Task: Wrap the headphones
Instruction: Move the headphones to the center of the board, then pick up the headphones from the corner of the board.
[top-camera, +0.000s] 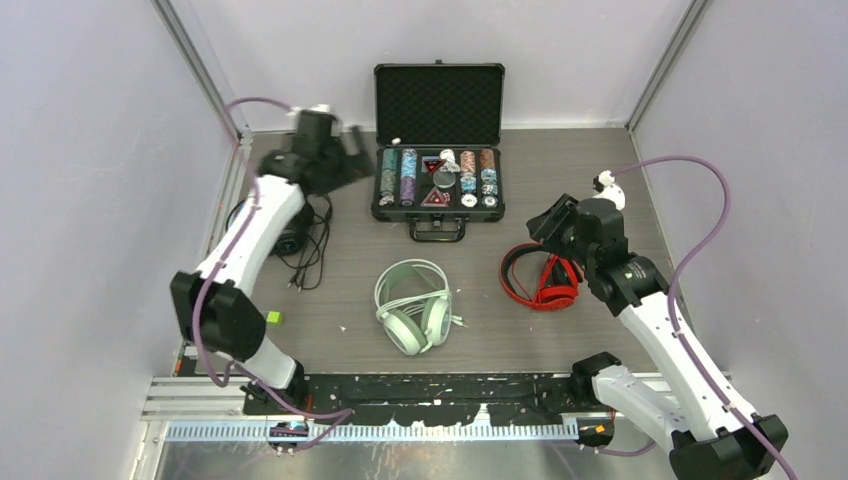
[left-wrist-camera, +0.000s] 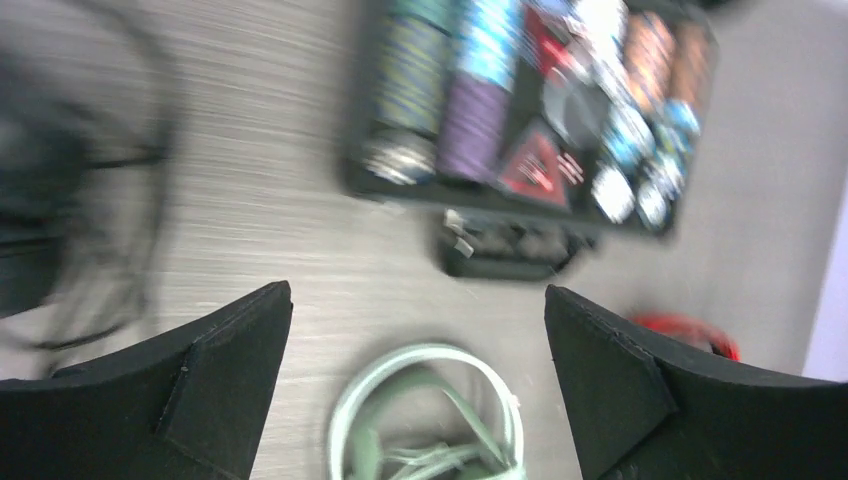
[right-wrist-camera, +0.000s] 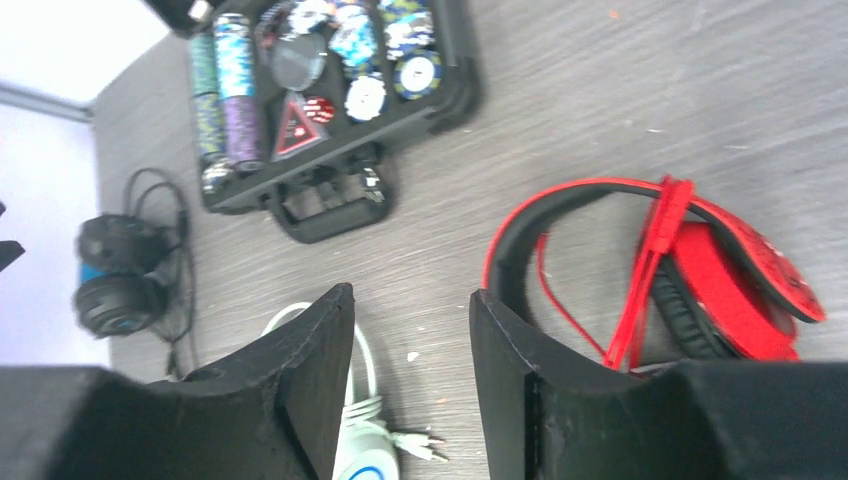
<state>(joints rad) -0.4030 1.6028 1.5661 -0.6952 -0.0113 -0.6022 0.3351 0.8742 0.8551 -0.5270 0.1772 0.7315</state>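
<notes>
Three headphones lie on the table. The mint-green headphones (top-camera: 412, 305) sit at the centre with their white cable bundled on them. The red headphones (top-camera: 540, 280) lie to the right, and the black headphones (top-camera: 290, 235) to the left with a loose black cable, partly behind the left arm. My left gripper (top-camera: 350, 165) is raised at the back left, blurred. In its wrist view the left gripper (left-wrist-camera: 418, 300) is wide open and empty above the mint headphones (left-wrist-camera: 430, 420). My right gripper (right-wrist-camera: 412, 295) is open and empty, raised near the red headphones (right-wrist-camera: 700, 270).
An open black case of poker chips (top-camera: 438, 150) stands at the back centre, its handle toward me. A small green object (top-camera: 273, 317) lies near the left arm's base. Walls close in the table on the left, back and right.
</notes>
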